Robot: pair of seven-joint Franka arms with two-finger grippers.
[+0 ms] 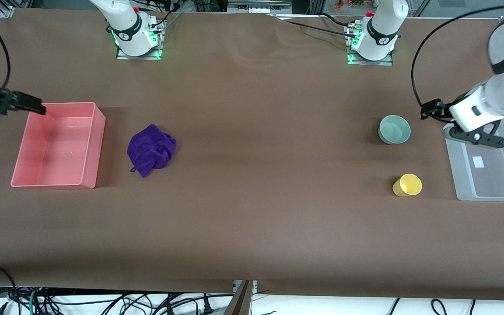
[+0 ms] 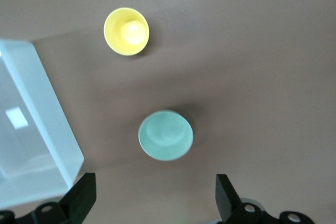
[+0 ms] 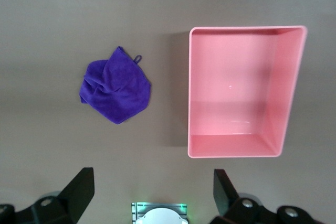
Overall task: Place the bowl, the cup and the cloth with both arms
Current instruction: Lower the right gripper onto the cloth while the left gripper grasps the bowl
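Note:
The pale green bowl point(image 1: 394, 129) stands upright on the brown table toward the left arm's end. The yellow cup point(image 1: 407, 184) stands upright nearer the front camera than the bowl. The purple cloth point(image 1: 151, 149) lies crumpled beside the pink bin. My left gripper point(image 1: 475, 135) hangs high, open and empty, over the clear bin's edge. In the left wrist view it point(image 2: 155, 182) looks down on the bowl point(image 2: 166, 135) and cup point(image 2: 126, 31). My right gripper point(image 1: 29, 104) is open and empty, high over the pink bin's corner. In the right wrist view it point(image 3: 153, 178) is apart from the cloth point(image 3: 115, 84).
An empty pink bin point(image 1: 99, 140) sits at the right arm's end and shows in the right wrist view point(image 3: 189, 93). An empty clear plastic bin point(image 1: 457, 175) sits at the left arm's end, beside the bowl and cup, and shows in the left wrist view point(image 2: 47, 108).

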